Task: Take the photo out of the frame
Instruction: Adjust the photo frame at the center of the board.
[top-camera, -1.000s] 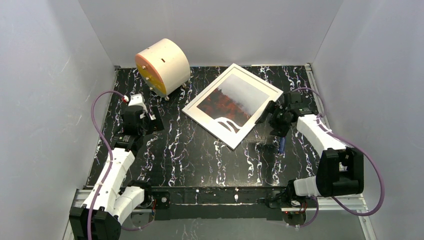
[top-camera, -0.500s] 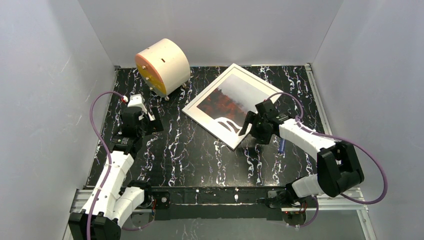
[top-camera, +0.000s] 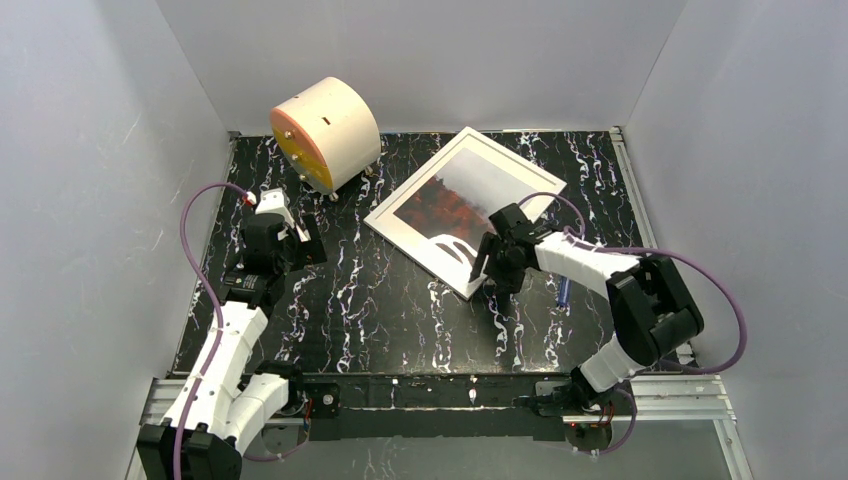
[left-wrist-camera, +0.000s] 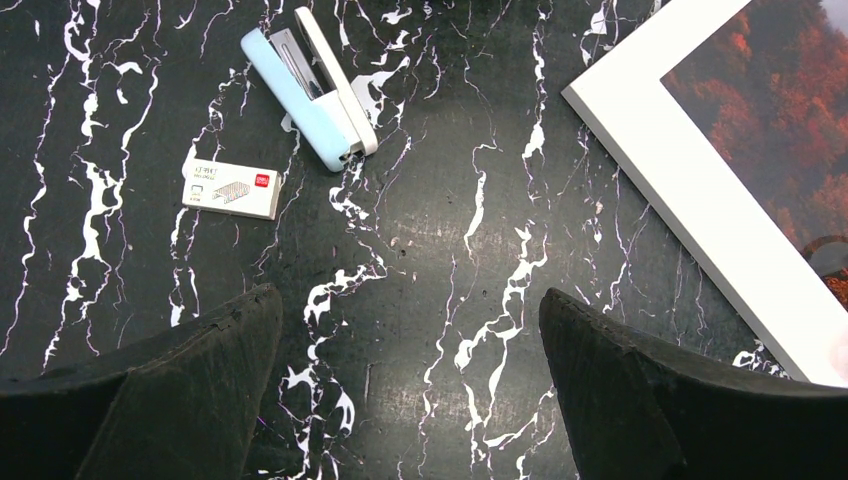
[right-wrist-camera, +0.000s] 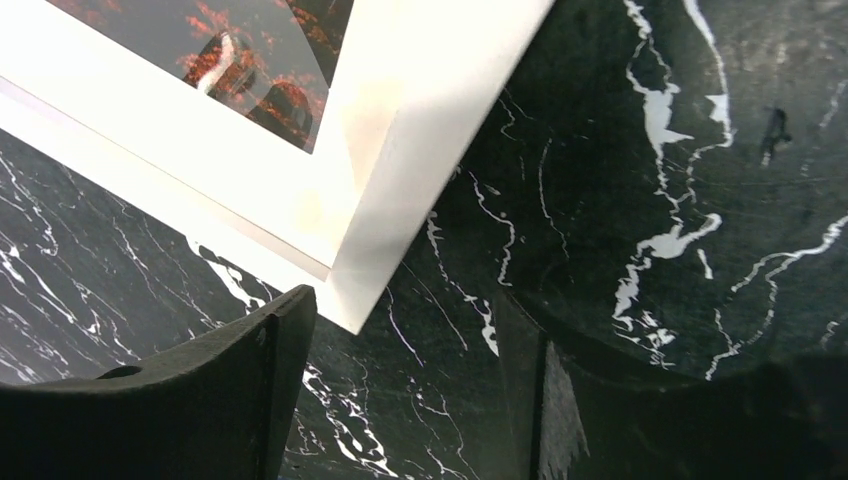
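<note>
Your right arm has swung in from the right side of the table over the last second, and its gripper (top-camera: 487, 262) is now hovering right at the near corner of the frame (top-camera: 420, 252). Your left arm is pretty much sitting where it was.

Going from the left: your left gripper (left-wrist-camera: 410, 310) is hanging over bare marble table (top-camera: 400, 320) with its fingers spread wide and nothing between them. In the left wrist view, a light blue stapler (left-wrist-camera: 310, 85) is lying ahead of it, with a small white staple box (left-wrist-camera: 232, 188) near it. Up in the far left corner, the cream cylinder (top-camera: 325, 130) is lying on its side, orange face pointing front-left.

The frame is lying flat and turned diagonally in the middle-right of the table. The photo (top-camera: 450, 205) is still sitting in it face up, red-orange trees toward you and grey mist at the far end.

Your right gripper (right-wrist-camera: 400, 310) is spread open too, gripping nothing. In the right wrist view, the frame's white corner (right-wrist-camera: 430, 150) is poking into the gap between the two fingers, closer to the left one in that view. I can't tell if it's actually touching. A blue pen (top-camera: 563, 292) is lying on the table just right of that gripper.
</note>
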